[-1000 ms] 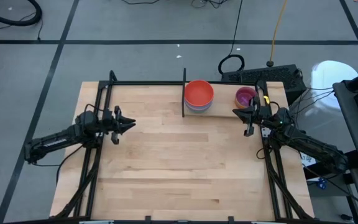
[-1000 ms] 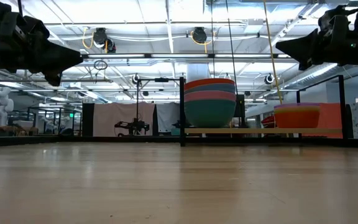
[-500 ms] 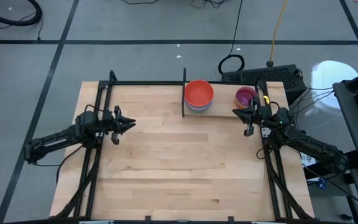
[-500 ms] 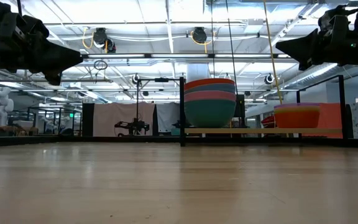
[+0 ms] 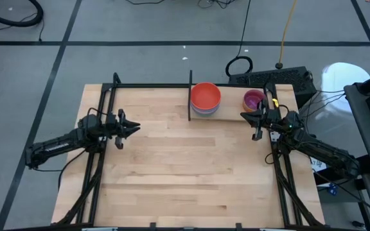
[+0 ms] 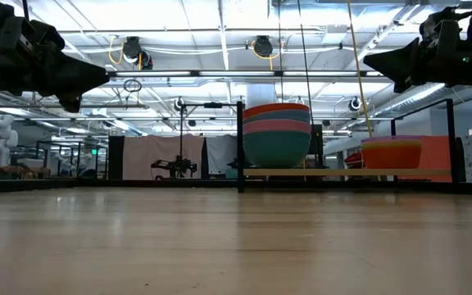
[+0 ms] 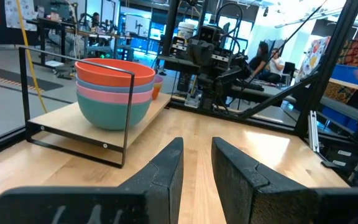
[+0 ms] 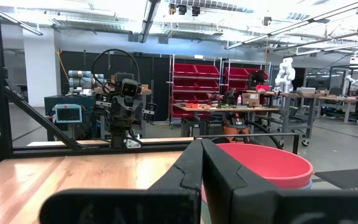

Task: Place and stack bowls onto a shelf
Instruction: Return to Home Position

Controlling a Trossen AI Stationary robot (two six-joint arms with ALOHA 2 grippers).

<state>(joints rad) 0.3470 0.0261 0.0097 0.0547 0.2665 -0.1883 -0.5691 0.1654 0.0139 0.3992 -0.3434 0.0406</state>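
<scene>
- Bowls (image 5: pixel 205 95): all in two stacks on the shelf (image 5: pixel 231 109), upper centre of the high view, at the far edge of the table (image 5: pixel 185 173).
- Left gripper (image 5: pixel 133 128): mid-left of the high view, over the table's left part, tip pointing right. In the left wrist view its fingers (image 7: pixel 166 171) stand a narrow gap apart, nothing between them. In the low view it sits in the upper left corner, well above the tabletop.
- Post (image 6: pixel 240 147): black, upright, at the shelf's left end, just beside the large stack.
- Large stack (image 6: pixel 277 135): four nested bowls, teal at the bottom, then pink, blue, orange on top. It rests on the board right next to the post.
- Small stack (image 6: pixel 392 152): toward the shelf's right end, apart from the large stack and lower than it. Purple rim on top, yellow and orange below.
- Right gripper (image 5: pixel 244 115): right of centre in the high view, just below-left of the small stack, tip pointing left. Its fingers (image 8: pixel 194 168) are pressed together, empty. Upper right corner of the low view, above shelf level.
- People (image 7: pixel 271 57): upper right of the left wrist view, in the room beyond the table.
</scene>
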